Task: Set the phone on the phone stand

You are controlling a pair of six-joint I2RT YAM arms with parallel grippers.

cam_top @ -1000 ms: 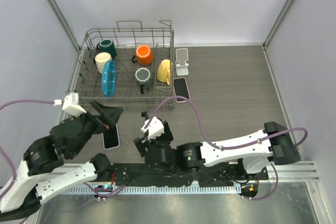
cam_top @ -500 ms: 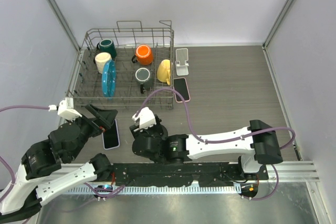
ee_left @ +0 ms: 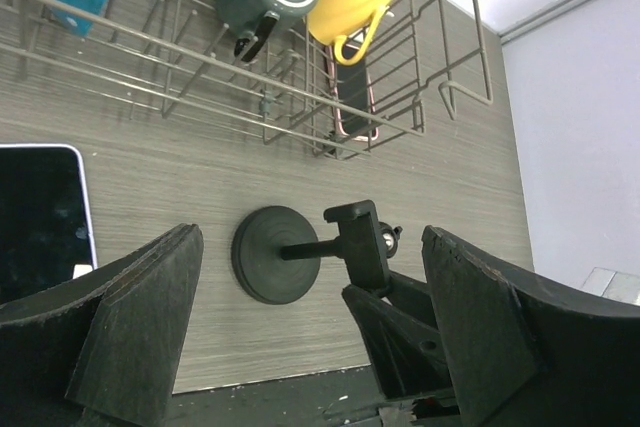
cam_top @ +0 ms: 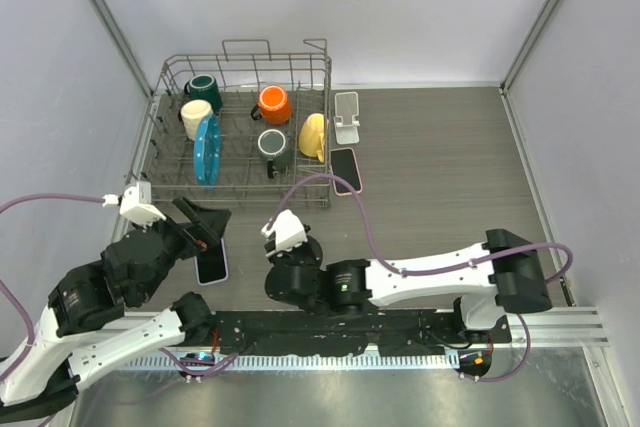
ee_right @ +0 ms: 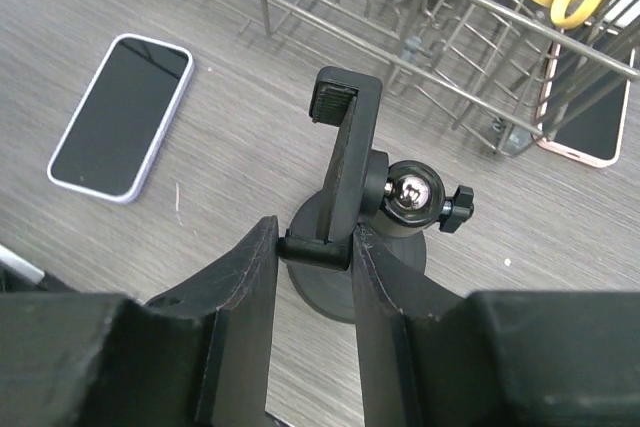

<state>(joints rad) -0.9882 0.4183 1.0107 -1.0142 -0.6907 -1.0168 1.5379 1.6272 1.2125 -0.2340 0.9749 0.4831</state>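
Right hand [ee_right: 315, 242] clamps the phone stand [ee_right: 345, 137] (left hand [ee_left: 310, 242] gapes wide), phone [ee_right: 120, 117] lying clear to its left.

No lettering, number, brand mark or sign is legible in any of the three views. The screen of the phone [ee_right: 120, 117], lying to the left of the right gripper [ee_right: 315, 247], is dark and shows no characters.
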